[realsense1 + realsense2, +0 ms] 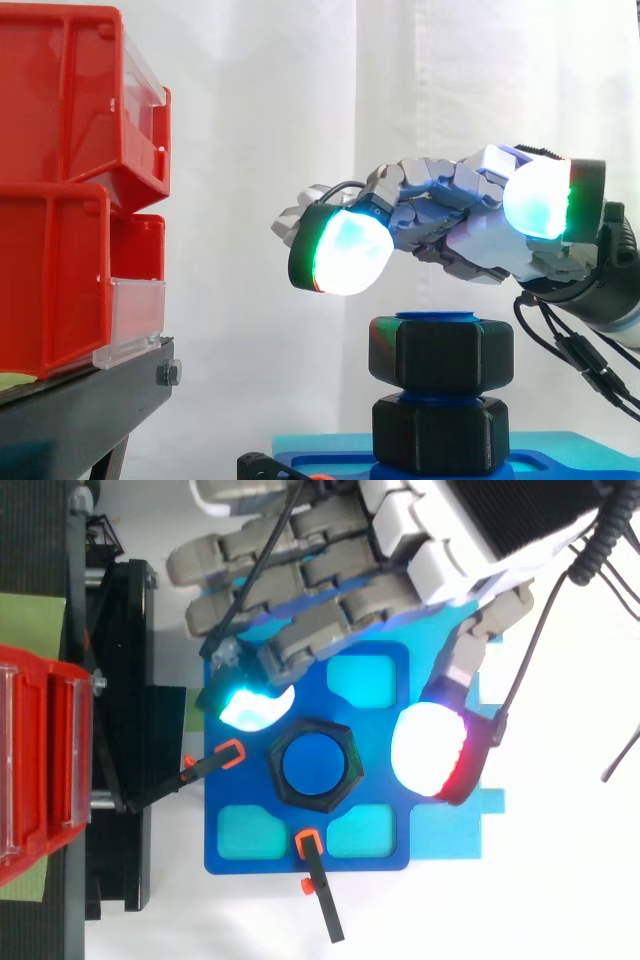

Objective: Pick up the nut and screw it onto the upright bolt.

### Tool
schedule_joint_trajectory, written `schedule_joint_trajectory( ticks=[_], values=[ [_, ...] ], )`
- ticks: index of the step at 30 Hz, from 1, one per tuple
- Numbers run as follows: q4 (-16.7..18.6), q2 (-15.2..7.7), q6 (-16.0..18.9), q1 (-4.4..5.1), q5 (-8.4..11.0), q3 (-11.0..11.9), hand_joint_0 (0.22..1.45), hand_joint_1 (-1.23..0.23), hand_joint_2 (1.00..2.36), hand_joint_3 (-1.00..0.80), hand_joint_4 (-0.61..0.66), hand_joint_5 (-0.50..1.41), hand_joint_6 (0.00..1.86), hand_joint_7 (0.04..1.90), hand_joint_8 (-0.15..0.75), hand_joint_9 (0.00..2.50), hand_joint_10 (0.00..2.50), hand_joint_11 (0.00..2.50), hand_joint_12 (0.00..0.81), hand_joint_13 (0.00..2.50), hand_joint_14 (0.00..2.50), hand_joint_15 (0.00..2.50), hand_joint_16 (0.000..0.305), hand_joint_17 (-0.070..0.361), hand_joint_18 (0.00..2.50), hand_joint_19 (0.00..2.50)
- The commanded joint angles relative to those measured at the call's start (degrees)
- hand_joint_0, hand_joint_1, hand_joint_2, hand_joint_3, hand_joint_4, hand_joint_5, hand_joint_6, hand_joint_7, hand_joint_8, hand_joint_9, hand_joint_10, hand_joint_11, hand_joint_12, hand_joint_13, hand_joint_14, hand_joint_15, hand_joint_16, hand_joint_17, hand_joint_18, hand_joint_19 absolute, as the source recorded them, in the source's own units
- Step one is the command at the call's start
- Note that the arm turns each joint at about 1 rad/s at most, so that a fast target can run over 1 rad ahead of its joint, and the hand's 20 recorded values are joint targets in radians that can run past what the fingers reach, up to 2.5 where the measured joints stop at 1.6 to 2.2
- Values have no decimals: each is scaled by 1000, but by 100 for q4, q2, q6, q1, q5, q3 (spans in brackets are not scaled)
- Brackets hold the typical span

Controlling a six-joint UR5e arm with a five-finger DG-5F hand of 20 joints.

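We see the hand released, fingers spread just above the nut, which sits atop the bolt. An off-centre grip could tilt it, jamming the thread.

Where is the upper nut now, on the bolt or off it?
On. The upper nut sits around the top of the blue bolt, above a second nut; the hand hovers above, holding nothing.

grey jointed hand, cyan-white pads
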Motion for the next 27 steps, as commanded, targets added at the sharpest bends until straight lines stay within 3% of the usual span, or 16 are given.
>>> schedule_joint_trajectory(
  ticks=[1,2,10,21,27],
  values=[
    [-47,-3,9,114,64,1,466,-166,1000,-500,197,-193,502,726,224,359,0,0,316,156,0,0,39,88,0,0],
    [-135,-64,44,220,82,-87,466,-166,1000,-500,199,-194,502,733,224,358,0,0,317,155,0,0,39,88,0,0],
    [49,-117,79,308,231,-158,467,-164,1000,-500,198,-196,502,736,223,350,0,0,317,157,0,0,40,90,0,0],
    [225,-196,141,290,196,-158,472,-171,1000,-500,206,-192,502,779,229,359,0,0,315,179,0,0,39,88,0,0],
    [199,-196,150,229,135,-158,474,-180,1000,-500,224,-181,503,838,237,381,0,0,314,202,0,0,37,84,0,0]
  ],
)
